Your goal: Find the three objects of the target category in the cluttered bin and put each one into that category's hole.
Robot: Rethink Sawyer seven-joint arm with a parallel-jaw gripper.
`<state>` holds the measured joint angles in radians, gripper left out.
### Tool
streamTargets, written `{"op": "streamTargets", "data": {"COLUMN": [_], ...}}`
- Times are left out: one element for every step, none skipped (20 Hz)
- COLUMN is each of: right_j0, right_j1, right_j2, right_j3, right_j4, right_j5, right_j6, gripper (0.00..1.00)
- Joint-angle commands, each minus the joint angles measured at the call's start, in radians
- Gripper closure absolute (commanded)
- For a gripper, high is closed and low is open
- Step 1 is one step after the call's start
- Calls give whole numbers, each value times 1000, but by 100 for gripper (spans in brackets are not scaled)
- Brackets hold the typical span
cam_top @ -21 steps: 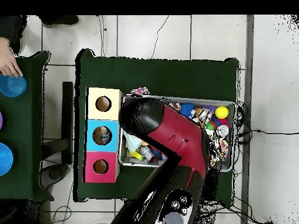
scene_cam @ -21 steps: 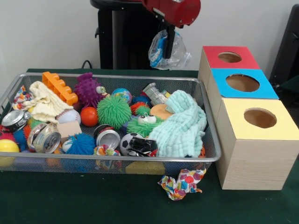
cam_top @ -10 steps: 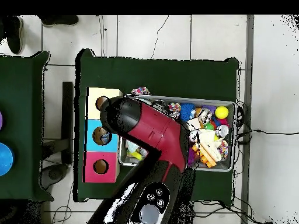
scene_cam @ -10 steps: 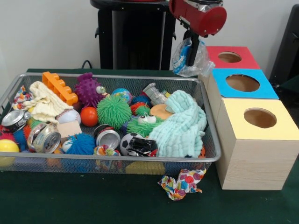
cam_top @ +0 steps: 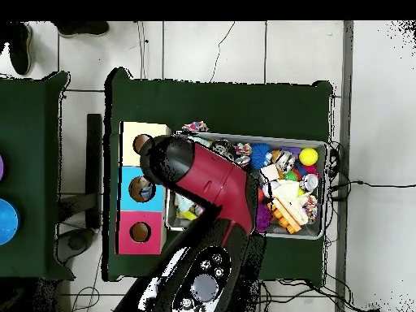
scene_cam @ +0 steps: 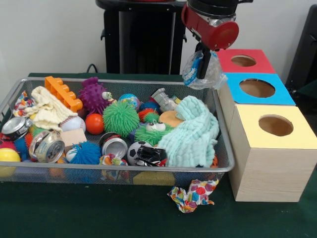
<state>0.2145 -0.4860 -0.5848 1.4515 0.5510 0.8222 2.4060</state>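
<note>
My gripper (scene_cam: 203, 73) hangs from the red arm, shut on a crumpled clear plastic bag (scene_cam: 194, 70) with blue print. The bag dangles over the wire bin's (scene_cam: 124, 81) back right corner, just left of the blue-topped box (scene_cam: 234, 85). Behind that box stands the red-topped box (scene_cam: 225, 57), and nearer the camera the yellow-topped box (scene_cam: 247, 119); each has a round hole. In the overhead view the arm (cam_top: 215, 183) covers the gripper and the bag, and the three boxes (cam_top: 130, 188) lie in a column to its left.
The bin holds a teal cloth (scene_cam: 190, 131), crushed cans (scene_cam: 49, 146), a green spiky ball (scene_cam: 120, 118), an orange brick (scene_cam: 63, 92) and several other toys. A crumpled spotted wrapper (scene_cam: 193, 194) lies on the green table in front. A person's shoe (cam_top: 20, 45) shows at the overhead view's top left.
The arm swung from above the bin's back edge toward the boxes, carrying the bag. Over the last half second it has barely moved. A person's hand left the overhead view's left edge.
</note>
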Motion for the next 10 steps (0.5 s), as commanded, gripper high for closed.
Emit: {"op": "streamTargets", "data": {"right_j0": [0,1,0,0,1,1,1,2,2,3], "right_j1": [42,39,36,36,36,37,38,39,41,43], "right_j2": [68,65,64,62,59,56,53,49,46,43], "right_j3": [-23,-27,-29,-34,-39,-46,-55,-64,-74,-85], "right_j4": [33,33,34,33,33,31,30,29,28,27], "right_j5": [0,8,15,21,28,34,45,56,68,81], "right_j6": [287,288,288,290,292,296,301,306,313,319], "gripper": [100,100,100,100,100,100,100,100,100,100]}}
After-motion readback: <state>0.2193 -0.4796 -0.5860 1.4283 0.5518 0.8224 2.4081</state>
